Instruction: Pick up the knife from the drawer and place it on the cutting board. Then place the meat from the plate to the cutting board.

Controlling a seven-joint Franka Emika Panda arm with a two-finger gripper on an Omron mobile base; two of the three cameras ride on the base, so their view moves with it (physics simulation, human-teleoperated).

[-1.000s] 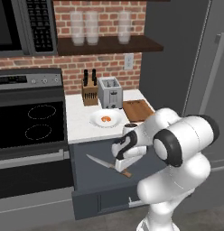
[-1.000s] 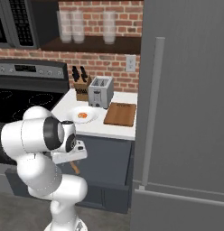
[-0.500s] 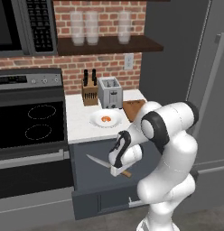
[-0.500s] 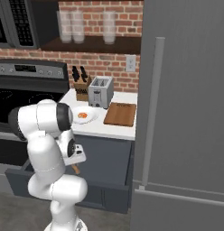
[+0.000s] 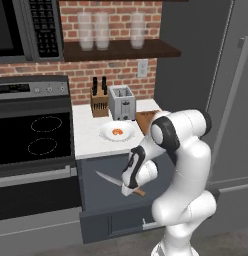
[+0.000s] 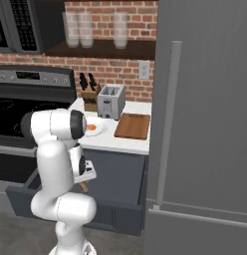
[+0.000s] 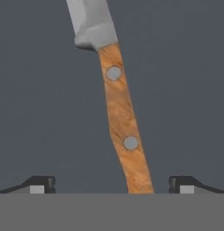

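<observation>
The drawer (image 5: 111, 222) (image 6: 115, 211) stands pulled out below the counter. Inside it lies the knife (image 5: 108, 178) (image 7: 120, 113), with its silver blade pointing left and its brown handle under my hand. My gripper (image 5: 130, 189) (image 7: 111, 182) is open, low in the drawer, and its fingertips (image 7: 41, 184) stand wide apart on either side of the handle without touching it. On the counter sits the white plate (image 5: 107, 134) with the orange-red meat (image 5: 116, 132) (image 6: 90, 128) on it. The reddish-brown cutting board (image 5: 145, 119) (image 6: 132, 125) lies to its right, partly hidden by my arm in the left base view.
A silver toaster (image 5: 121, 101) and a wooden knife block (image 5: 99, 102) stand at the back of the counter. A black stove (image 5: 31, 135) is on the left and a tall grey fridge (image 6: 205, 124) on the right. A shelf (image 5: 116, 49) with glasses hangs above.
The arm has folded in, its upper joints now higher and nearer the counter. The hand has shifted slightly over the knife's handle. The knife has not moved.
</observation>
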